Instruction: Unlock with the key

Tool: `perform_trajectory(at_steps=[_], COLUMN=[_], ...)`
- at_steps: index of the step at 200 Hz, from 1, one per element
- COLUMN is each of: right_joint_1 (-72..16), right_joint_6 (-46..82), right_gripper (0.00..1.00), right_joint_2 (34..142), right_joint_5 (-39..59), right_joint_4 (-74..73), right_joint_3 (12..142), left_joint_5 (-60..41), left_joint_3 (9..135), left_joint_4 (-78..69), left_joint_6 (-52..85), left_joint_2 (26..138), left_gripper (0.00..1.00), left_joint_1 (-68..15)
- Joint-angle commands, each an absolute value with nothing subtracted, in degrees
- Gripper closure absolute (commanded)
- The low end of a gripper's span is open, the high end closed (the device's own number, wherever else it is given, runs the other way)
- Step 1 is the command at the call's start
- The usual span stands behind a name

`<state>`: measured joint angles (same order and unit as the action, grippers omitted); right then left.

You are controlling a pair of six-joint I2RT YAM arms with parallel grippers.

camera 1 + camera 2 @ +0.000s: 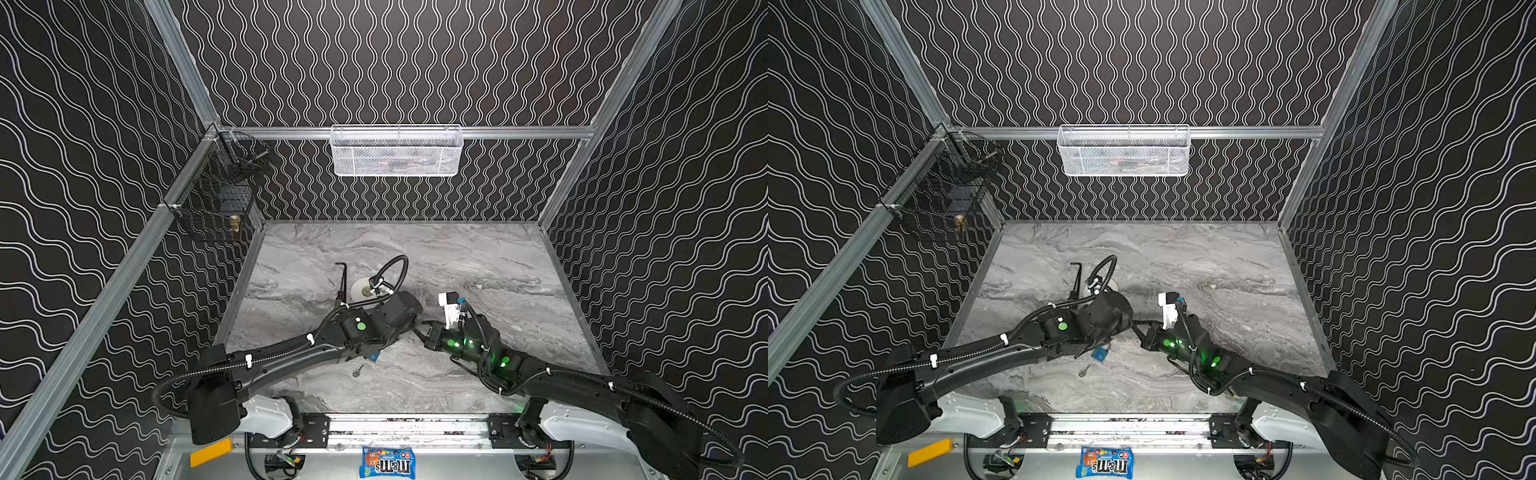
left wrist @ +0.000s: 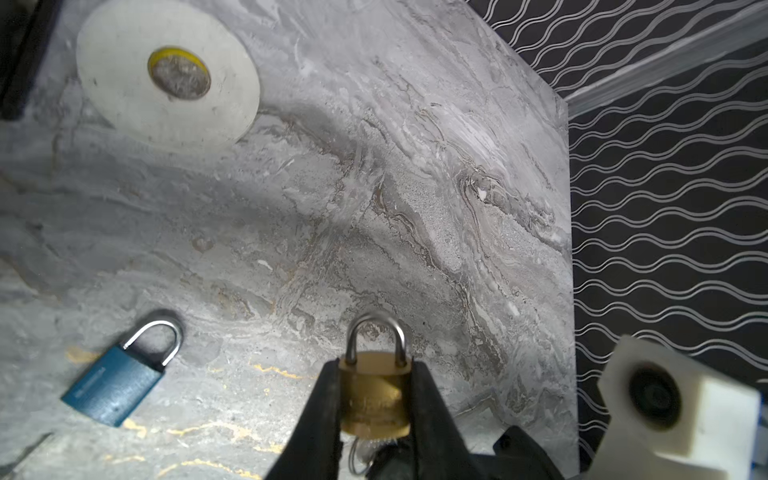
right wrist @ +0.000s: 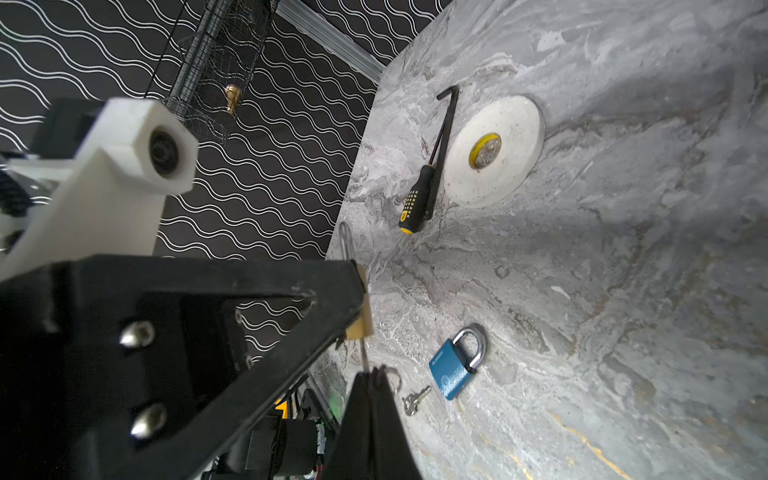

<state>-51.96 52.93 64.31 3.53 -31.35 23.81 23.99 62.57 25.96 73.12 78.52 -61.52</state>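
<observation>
A brass padlock (image 2: 374,399) with a closed steel shackle is pinched by its sides in my left gripper (image 2: 374,368), above the table. In the right wrist view only the shackle and a brass edge of the padlock (image 3: 360,328) show past the left gripper's black fingers (image 3: 249,307). My right gripper (image 3: 369,374) is shut on a key (image 3: 364,355) whose thin blade runs up into the padlock's underside, with a key ring (image 3: 397,380) hanging beside it. In both top views the right gripper (image 1: 420,330) (image 1: 1138,329) reaches under the left wrist; padlock and key are hidden there.
A blue padlock (image 3: 455,365) (image 2: 120,374) (image 1: 1100,354) and a loose key (image 3: 415,399) (image 1: 358,370) lie on the marble table. Farther back are a white disc (image 1: 360,289), a screwdriver (image 3: 419,195) and a hex key (image 3: 445,133). Wire baskets (image 1: 397,151) (image 1: 216,199) hang on the walls.
</observation>
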Motion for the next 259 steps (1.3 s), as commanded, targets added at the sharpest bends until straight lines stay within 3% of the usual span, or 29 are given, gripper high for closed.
perform_trajectory(at_steps=[1,215,259], right_joint_1=[-51.96,-53.17,-53.13], right_joint_6=[51.21,40.67,39.80], right_gripper=[1.00,1.00,0.85], right_joint_2=[64.07,59.85,56.81], right_joint_5=[-0.33,-4.61,-1.16], right_joint_4=[-32.76,-33.13,-29.74], right_joint_3=[25.38,24.61,24.18], left_joint_5=[20.76,16.59,21.01], left_joint_3=[63.62,61.64,63.12], left_joint_4=[27.46,25.04,25.39], left_joint_6=[71.84,75.61,74.36], left_joint_2=[78.75,76.81,76.73], left_gripper=[1.00,1.00,1.00], left_joint_1=[-63.17,-64.78,-63.91])
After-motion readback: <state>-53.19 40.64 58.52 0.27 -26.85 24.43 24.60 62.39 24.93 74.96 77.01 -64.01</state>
